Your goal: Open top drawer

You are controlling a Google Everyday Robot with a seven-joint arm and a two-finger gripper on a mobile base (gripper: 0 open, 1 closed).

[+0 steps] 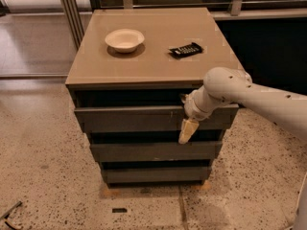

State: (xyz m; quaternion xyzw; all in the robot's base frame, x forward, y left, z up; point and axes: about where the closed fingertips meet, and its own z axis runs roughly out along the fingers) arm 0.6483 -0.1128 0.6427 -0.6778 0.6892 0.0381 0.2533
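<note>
Jaw state: fully open. The gripper (187, 127) hangs against the right part of the top drawer (129, 119), its cream tip pointing down over the front's lower edge. This drawer is the uppermost grey front, just under the cabinet top (153, 63), which bears a white bowl (124, 40) and a black remote-like object (186, 50). The white arm (254, 96) enters from the right.

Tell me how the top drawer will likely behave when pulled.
Probably stiff and sliding straight: the top drawer is a flat, rigid front. No handle shows, so a grip may slip. The gripper sits against it right of centre, so an off-centre pull might skew it.
</note>
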